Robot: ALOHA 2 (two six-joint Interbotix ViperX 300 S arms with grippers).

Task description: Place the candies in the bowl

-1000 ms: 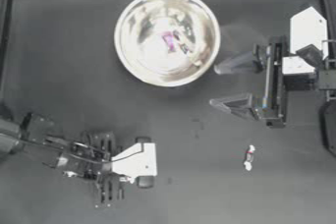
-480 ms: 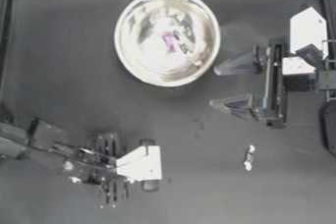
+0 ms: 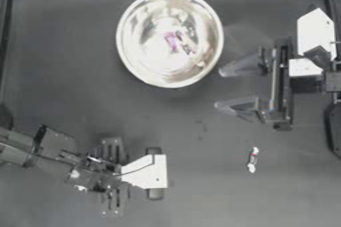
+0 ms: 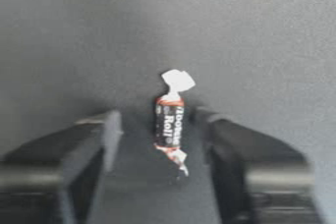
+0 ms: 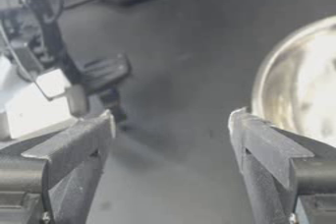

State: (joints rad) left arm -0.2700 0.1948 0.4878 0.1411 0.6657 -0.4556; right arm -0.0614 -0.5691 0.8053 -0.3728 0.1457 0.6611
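Dark matte table [image 3: 80, 96] fills the top view. Shiny round metal bowl [image 3: 169, 38] is seen upper centre; a pink-purple wrapper [image 3: 173, 42] is made out inside, other contents lost in reflections. Right gripper [image 3: 233, 86] is parked at right, jaws spread wide, nothing held. Left gripper [image 3: 112, 173] sits lower left, jaws parted; in its wrist view a twist-wrapped candy [image 4: 171, 122] lies between the fingers [image 4: 98, 139], contact cannot be confirmed. Another whitish candy [image 3: 253, 159] with red marks lies lower right.
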